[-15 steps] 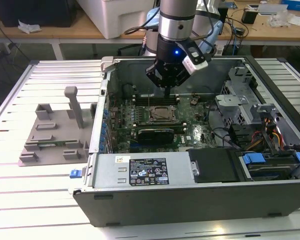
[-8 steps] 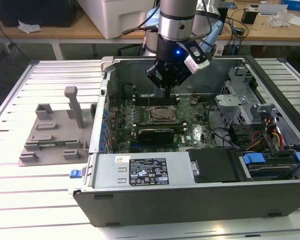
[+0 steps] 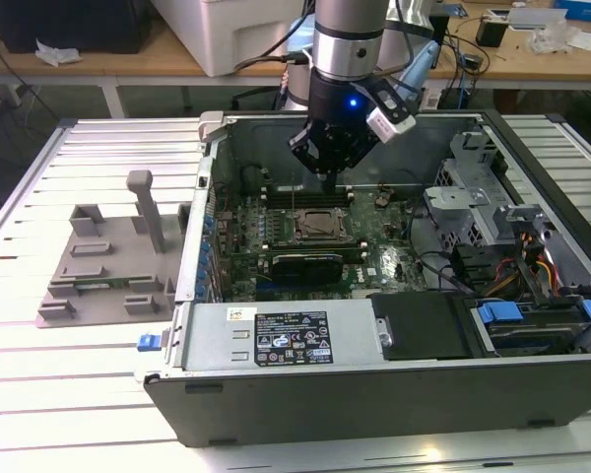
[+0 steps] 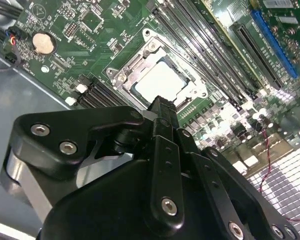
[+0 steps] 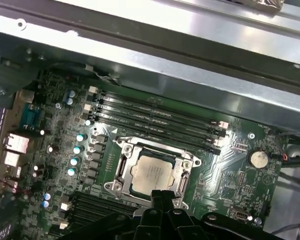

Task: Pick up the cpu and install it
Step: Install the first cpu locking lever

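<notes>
While seated in socket frame [image 5: 152, 172], cpu [image 5: 153, 173] lies just below gripper [image 5: 162, 196].

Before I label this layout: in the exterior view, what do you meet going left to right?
Grey plastic fixture → cpu in its socket, gripper above it → metal drive cage → blue drive latch.

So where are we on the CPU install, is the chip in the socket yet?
Looks done: the cpu lies flat inside the socket frame on the motherboard, seen in both wrist views. In hand: nothing visible; the end effector hangs just above the socket, with no chip between its tips. Left: I cannot tell whether the chip is fully seated or the frame latched.
</notes>
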`<state>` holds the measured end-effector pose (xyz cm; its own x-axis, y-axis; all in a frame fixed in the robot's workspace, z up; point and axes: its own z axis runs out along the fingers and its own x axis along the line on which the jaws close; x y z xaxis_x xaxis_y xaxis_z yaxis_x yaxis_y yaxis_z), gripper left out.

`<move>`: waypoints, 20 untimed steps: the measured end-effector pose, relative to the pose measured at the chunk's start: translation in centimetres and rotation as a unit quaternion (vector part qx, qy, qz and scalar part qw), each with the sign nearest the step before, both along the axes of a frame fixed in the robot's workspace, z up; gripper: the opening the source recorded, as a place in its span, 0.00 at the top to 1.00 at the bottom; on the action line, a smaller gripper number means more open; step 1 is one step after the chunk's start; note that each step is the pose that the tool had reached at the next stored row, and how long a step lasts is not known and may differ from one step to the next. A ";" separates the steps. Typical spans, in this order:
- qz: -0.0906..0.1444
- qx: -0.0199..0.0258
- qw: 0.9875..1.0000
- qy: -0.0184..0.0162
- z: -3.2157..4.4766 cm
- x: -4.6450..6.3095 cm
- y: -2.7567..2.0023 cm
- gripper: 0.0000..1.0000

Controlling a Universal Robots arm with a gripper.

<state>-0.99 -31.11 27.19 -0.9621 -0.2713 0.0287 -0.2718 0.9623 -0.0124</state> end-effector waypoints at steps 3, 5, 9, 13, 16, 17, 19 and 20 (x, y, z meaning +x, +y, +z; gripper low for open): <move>0.019 0.000 1.000 0.000 0.00 0.0 0.00 0.89; 0.032 0.000 0.999 0.000 0.00 0.0 0.00 0.89; 0.046 0.000 0.999 0.000 0.00 0.0 0.00 0.89; 0.046 0.000 0.999 0.000 0.00 -0.1 0.00 0.89; 0.046 0.000 0.999 0.000 0.00 -1.5 0.00 0.89; 0.046 0.000 0.999 0.000 0.00 -1.9 0.00 0.89; 0.046 0.001 0.999 0.000 0.00 -3.0 0.00 0.89; 0.046 0.001 0.999 0.000 0.00 -3.6 0.00 0.89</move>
<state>-4.59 -31.11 27.19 -0.9329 -0.3589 0.0282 -0.3593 0.9331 -0.0110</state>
